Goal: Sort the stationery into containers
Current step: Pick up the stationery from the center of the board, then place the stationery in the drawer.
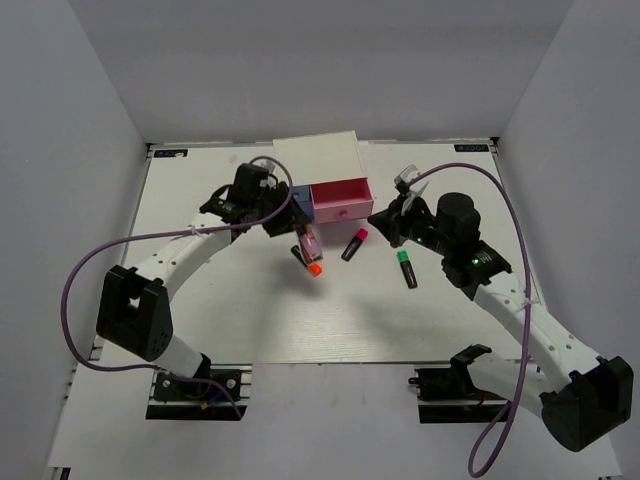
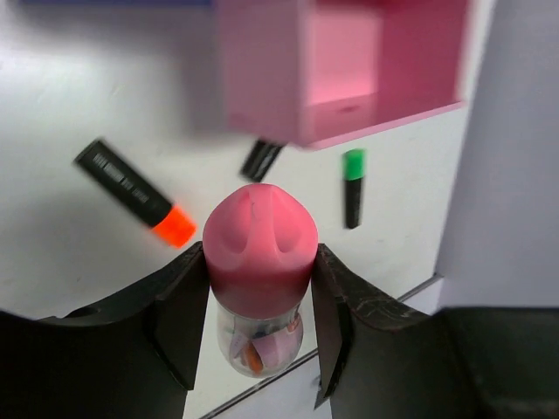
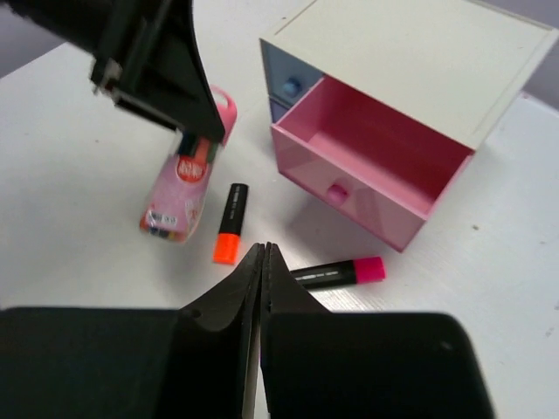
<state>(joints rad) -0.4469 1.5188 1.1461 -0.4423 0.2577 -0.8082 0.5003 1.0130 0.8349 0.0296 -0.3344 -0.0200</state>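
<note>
My left gripper [image 1: 298, 232] is shut on the pink translucent stapler-like piece [image 2: 260, 257], gripping its pink top. The piece hangs tilted just left of the open pink drawer [image 1: 340, 200], and it also shows in the right wrist view [image 3: 185, 183]. The orange-capped marker [image 1: 308, 262] lies below it. The pink-capped marker [image 1: 355, 243] lies in front of the drawer, and the green-capped marker [image 1: 405, 267] lies further right. My right gripper [image 1: 382, 217] is shut and empty, hovering right of the drawer above the pink marker [image 3: 341, 272]. The silver-purple block is not in view.
The white mini cabinet [image 1: 315, 160] stands at the back middle of the table. Its small blue drawers [image 3: 288, 87] are closed, left of the pink one. Grey walls enclose the table on three sides.
</note>
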